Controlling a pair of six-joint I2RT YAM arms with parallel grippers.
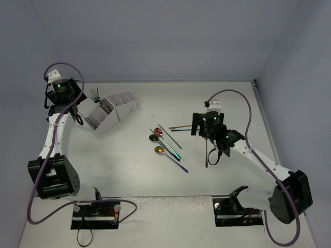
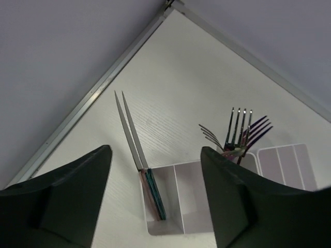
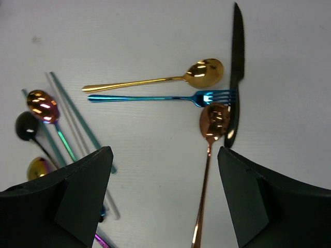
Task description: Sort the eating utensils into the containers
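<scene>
The white caddy [image 1: 113, 111] stands at the back left. Several forks [image 2: 238, 137] stand in one compartment, and two chopsticks [image 2: 151, 188] lean in the end compartment with their tips over the rim. My left gripper [image 2: 155, 152] is open and empty above the caddy's end [image 2: 178, 206]. On the table lie a gold spoon [image 3: 155, 80], a blue fork [image 3: 165, 98], a copper spoon [image 3: 209, 155] and a black knife [image 3: 236, 77]. My right gripper [image 3: 164, 152] is open and empty above them, with the copper spoon's handle between its jaws.
A second cluster lies mid-table, left of the right gripper: three spoons [image 1: 158, 140] and teal and pale grey sticks [image 1: 171, 139]. They also show in the right wrist view [image 3: 42, 103]. The back wall edge [image 2: 93, 98] runs close behind the caddy.
</scene>
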